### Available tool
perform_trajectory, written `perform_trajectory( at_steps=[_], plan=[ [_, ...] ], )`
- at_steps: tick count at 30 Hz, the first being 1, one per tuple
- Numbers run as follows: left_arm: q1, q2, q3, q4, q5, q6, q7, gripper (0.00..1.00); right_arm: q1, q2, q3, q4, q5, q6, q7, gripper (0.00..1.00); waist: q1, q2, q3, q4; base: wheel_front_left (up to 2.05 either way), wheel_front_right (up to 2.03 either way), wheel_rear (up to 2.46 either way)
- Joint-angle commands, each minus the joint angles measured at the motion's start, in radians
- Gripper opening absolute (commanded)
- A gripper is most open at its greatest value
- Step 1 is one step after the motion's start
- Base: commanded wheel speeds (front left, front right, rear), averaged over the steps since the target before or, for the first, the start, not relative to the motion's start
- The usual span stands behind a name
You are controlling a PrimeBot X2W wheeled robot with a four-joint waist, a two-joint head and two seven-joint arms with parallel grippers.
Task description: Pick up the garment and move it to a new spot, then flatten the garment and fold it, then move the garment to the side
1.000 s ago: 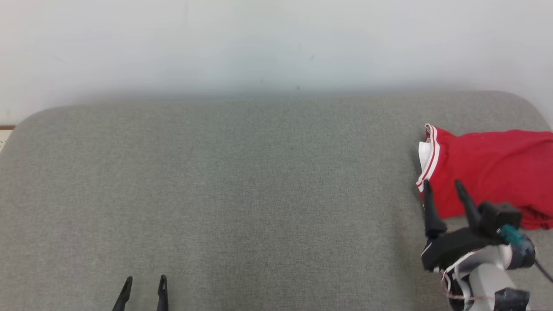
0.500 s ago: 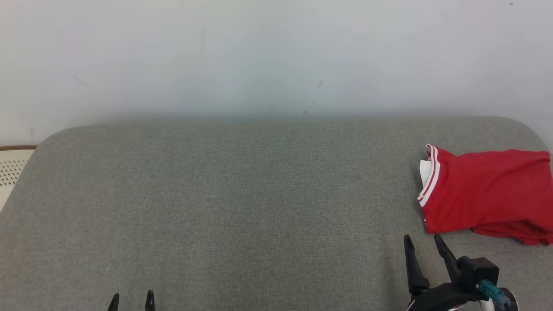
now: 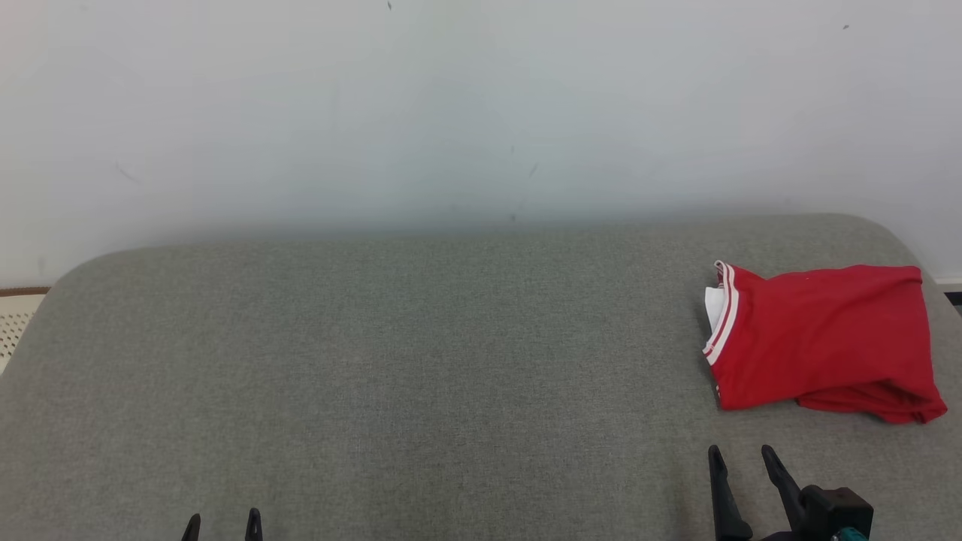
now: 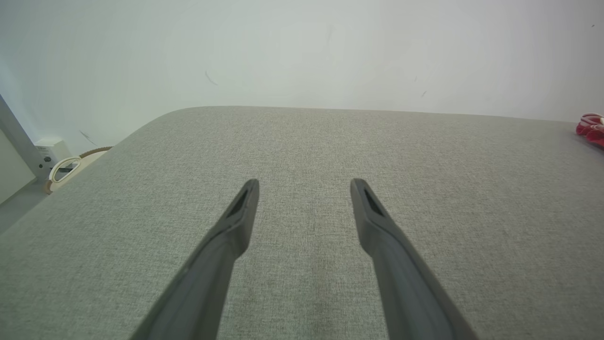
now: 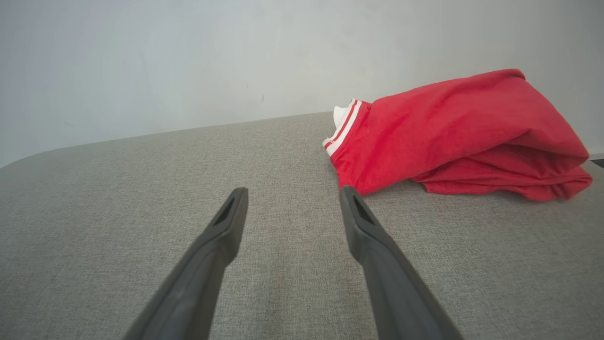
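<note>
Left end effector [image 3: 224, 517] at lower left, over grey fabric worktop [image 3: 421, 361]: I note fingers spread apart, nothing between them. Garment [image 3: 819, 342], red, folded, lies at worktop's right end, with striped trim and white edge facing left. Right end effector [image 3: 739, 451] sits just short of garment's near edge: fingers spread, nothing held, no contact.
</note>
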Motion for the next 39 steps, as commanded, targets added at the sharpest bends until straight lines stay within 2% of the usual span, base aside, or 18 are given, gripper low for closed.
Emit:
perform_trajectory(
  at_steps=[1, 24, 39],
  plan=[
    [0.019, 0.0, 0.003, 0.001, 0.007, 0.002, 0.0, 1.0, 0.012, 0.004, 0.003, -0.003, -0.004, -0.001, -0.004, 1.0, 0.0001, 0.0, -0.003, -0.003, 0.0, 0.0, 0.0],
    [0.019, 0.0, 0.007, 0.008, 0.009, 0.003, 0.0, 1.0, 0.023, -0.024, 0.061, -0.033, 0.002, -0.001, -0.004, 1.0, 0.0001, 0.0, -0.001, -0.013, 0.0, 0.0, 0.0],
    [0.021, 0.0, 0.008, 0.01, 0.008, 0.0, 0.0, 1.0, 0.023, -0.012, 0.044, -0.058, -0.006, -0.001, -0.004, 1.0, 0.0001, 0.0, 0.0, -0.017, 0.0, 0.0, 0.0]
  ],
)
